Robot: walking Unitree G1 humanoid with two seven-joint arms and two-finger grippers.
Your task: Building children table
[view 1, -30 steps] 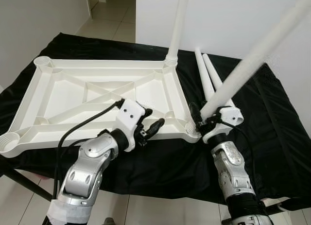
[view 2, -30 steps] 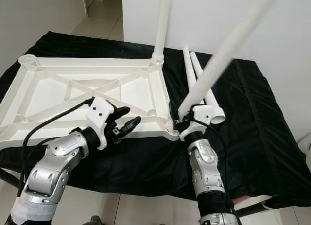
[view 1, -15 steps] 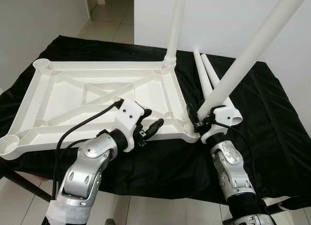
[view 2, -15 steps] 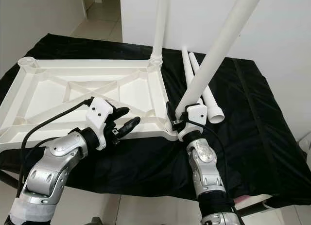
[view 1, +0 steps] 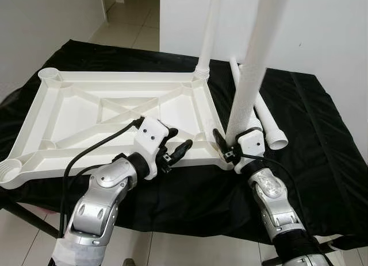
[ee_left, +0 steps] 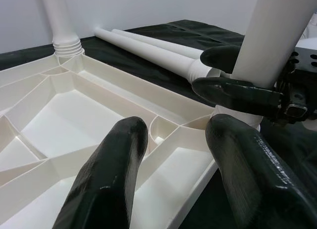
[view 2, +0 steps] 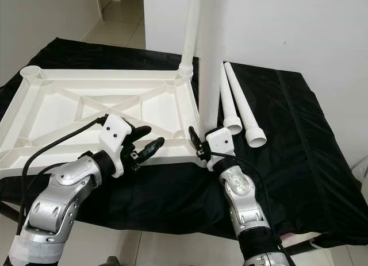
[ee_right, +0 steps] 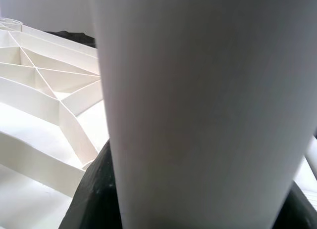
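The right arm reaches up from below, forearm raised, and its right gripper [view 1: 230,144] is clamped around the foot of a long white plastic table leg [view 1: 253,70] that stands nearly upright. The leg's lower end sits at the near right corner socket of the white ribbed plastic tabletop [view 1: 86,114], which lies upside down on a black cloth-covered table [view 1: 322,139].

The left arm is bent at the elbow and reaches forward over the tabletop's near edge. Its left gripper [ee_left: 173,155] has its two black fingers spread apart, holding nothing, hovering over the near edge rib just beside the same corner.

Another white leg [view 1: 208,30] already stands in the far right corner socket. Two spare white legs [view 2: 241,108] lie side by side on the cloth, right of the tabletop.
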